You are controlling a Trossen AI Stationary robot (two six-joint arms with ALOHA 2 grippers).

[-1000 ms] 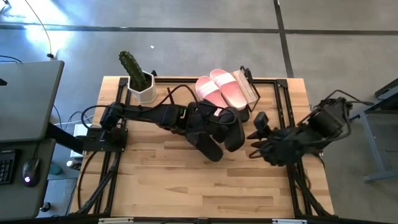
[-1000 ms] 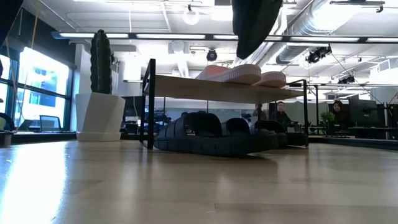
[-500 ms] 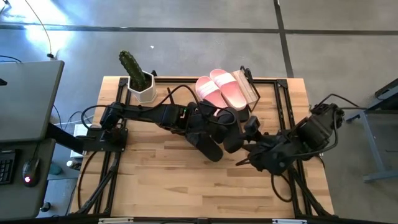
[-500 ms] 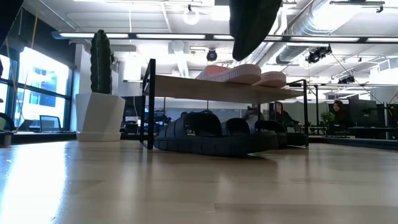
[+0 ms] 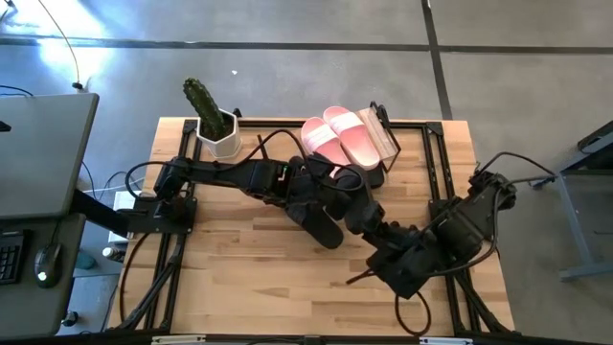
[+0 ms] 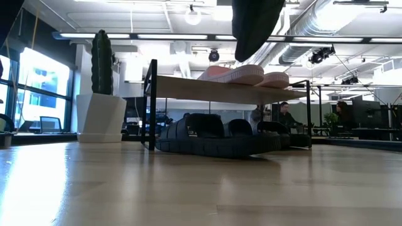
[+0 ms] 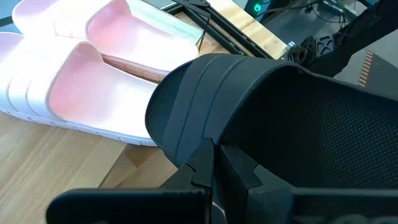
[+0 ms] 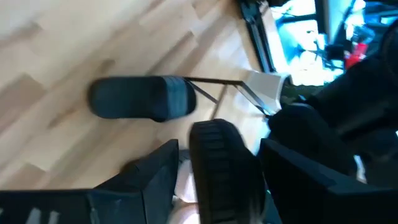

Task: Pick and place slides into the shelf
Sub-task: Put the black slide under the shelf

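My left gripper [image 5: 308, 189] is shut on a black slide [image 5: 359, 203], held high in front of the shelf [image 6: 226, 88]; the slide's end hangs into the top of the low view [image 6: 254, 25]. A second black slide [image 5: 323, 225] shows beside it; whether it is held I cannot tell. The pale pink pair [image 5: 337, 139] lies on the shelf's plank, and more black slides [image 6: 213, 138] lie under it. My right gripper [image 5: 372, 228] is open, with its fingers on either side of the held slide's sole edge [image 8: 221, 165]. I cannot tell whether they touch it. My left gripper pinches the black slide by its wide strap [image 7: 205, 134], at the strap's edge, between its two shut fingers [image 7: 239, 171]. The slide is lifted clear of the table and hangs tilted. My right gripper: I cannot tell whether it touches the slide.
A cactus in a white pot [image 5: 213, 125] stands at the table's far left. Black frame rails [image 5: 445, 163] run along the table's sides. Bare wood [image 5: 259, 278] lies toward the near edge. People [image 6: 284, 113] show in the room behind the shelf.
My right gripper has swung from the table's right side toward the left and the near edge, up to the black slide held by my left gripper. The slide has stayed almost in place.
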